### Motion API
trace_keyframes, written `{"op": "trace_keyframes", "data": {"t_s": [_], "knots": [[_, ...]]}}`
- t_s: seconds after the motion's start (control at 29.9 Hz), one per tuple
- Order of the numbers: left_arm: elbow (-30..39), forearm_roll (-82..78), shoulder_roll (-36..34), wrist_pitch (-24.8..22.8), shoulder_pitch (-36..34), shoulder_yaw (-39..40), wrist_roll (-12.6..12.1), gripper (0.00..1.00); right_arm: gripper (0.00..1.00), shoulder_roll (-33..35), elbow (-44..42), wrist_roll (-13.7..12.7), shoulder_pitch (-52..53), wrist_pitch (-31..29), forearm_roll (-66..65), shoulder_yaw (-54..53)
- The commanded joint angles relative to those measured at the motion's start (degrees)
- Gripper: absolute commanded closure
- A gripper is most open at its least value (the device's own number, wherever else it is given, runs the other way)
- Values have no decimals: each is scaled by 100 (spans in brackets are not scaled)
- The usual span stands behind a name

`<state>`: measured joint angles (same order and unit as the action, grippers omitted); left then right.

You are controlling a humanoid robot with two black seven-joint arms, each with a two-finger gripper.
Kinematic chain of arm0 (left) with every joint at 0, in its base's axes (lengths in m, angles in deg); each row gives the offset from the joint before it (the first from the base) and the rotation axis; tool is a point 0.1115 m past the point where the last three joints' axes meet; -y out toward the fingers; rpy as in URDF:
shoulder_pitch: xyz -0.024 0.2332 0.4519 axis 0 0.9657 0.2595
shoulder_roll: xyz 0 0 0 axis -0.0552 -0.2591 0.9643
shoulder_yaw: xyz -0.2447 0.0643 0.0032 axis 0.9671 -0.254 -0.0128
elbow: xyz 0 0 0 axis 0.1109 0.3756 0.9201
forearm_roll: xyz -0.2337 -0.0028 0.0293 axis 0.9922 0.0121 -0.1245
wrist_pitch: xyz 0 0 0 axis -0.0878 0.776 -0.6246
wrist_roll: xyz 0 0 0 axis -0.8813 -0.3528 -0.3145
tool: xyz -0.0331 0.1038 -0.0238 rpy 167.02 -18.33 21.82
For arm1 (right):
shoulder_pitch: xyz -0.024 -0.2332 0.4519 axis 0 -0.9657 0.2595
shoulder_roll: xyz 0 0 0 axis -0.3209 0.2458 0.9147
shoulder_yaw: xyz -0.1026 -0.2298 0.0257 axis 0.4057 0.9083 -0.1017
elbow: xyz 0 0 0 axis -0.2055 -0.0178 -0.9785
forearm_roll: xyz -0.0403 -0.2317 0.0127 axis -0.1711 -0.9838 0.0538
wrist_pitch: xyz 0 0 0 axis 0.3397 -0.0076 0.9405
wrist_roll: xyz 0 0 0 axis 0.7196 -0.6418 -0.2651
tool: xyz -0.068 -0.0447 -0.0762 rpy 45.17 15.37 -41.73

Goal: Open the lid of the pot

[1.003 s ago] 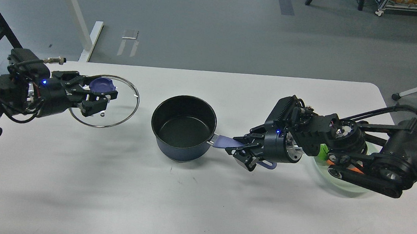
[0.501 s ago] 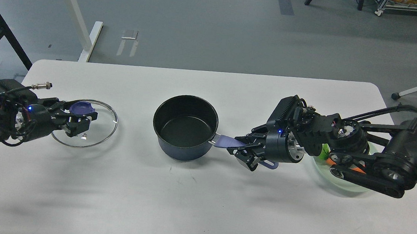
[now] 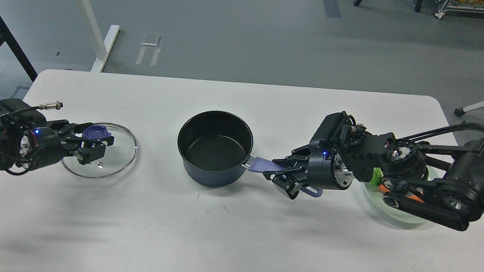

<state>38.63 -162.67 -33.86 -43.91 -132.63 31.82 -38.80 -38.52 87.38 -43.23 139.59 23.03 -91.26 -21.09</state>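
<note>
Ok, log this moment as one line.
lid: off, on table, knob in left gripper | pot: open, empty | right gripper: on pot handle

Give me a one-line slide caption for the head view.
Left gripper holds glass lid by its knob; right gripper steadies open pot by its handle.

Evenly bright, diffuse overhead illumination. Soft, faint shadows on the white table (image 3: 223,241) beneath both arms and beside the pot (image 3: 214,149). Small glints on the glass lid (image 3: 117,162) rim. Sharp focus throughout; slight wide-angle curvature along the table edges. Cool colour cast.
</note>
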Motion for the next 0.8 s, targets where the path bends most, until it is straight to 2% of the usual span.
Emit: {"op": "trace_keyframes", "data": {"t_s": [0.0,0.07,0.13,0.23,0.3,0.47,0.67,0.77], "knots": [[35,6,-17,-17,-8,-2,7,10,68,7,-1,1,-2,7,-1,2],[53,6,-44,-8,-17,6,16,8,65,-1,-1,1,-11,7,-1,-6],[62,15,-53,-26,-52,76,33,7,57,-1,-1,1,-11,7,7,-15],[53,268,-44,-43,-140,164,200,5,26,7,-1,9,-2,25,42,-50],[53,777,-44,-70,-350,173,297,2,17,16,-1,18,7,25,51,-77],[44,2586,-35,-78,-737,182,420,1,4,192,-36,18,24,60,165,-497],[27,4907,35,-70,-1019,200,455,1,1,315,-343,18,77,51,1614,-1333],[18,5821,315,-78,-1089,392,438,1,1,779,-492,36,34,60,2089,-1894]]}}
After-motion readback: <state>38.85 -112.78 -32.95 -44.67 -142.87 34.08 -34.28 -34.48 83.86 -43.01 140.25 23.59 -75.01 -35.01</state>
